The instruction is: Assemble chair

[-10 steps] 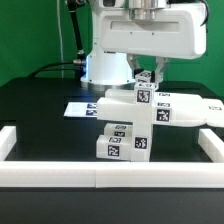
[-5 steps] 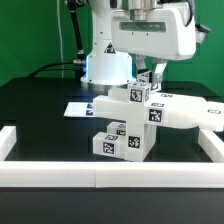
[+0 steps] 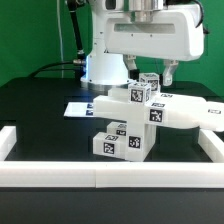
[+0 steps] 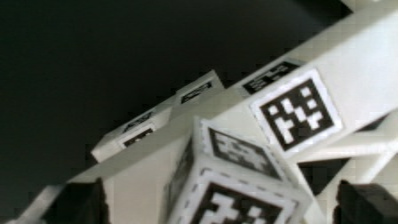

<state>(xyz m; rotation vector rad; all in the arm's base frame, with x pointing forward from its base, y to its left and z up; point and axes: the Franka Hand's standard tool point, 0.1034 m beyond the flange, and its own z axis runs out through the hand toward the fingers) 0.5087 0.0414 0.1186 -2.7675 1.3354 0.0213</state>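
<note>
The fingers [image 3: 157, 72] are seen on either side of the rear top block of the chair; they are spread wide, as their tips show in the exterior view and at the bottom corners of the wrist view. No contact with the block can be confirmed.

The small chair of chunky matte white blocks bearing square black-and-white marker tags [image 3: 135, 118] is found at about six o'clock of the fingers, standing on the black worktop [image 3: 40, 110]. A tagged corner block [image 4: 240, 180] fills the wrist view, tilted.

Beyond the chair, at its nine o'clock in the exterior view, the thin flat white marker board [image 3: 78, 108] lies on the worktop. Toward the camera, a long low white border rail [image 3: 100, 177] is noted.

The blocks are judged rigid, light and not fragile; their matte faces should offer fair friction. A hold across two flat parallel faces is advised, clear of edges.
</note>
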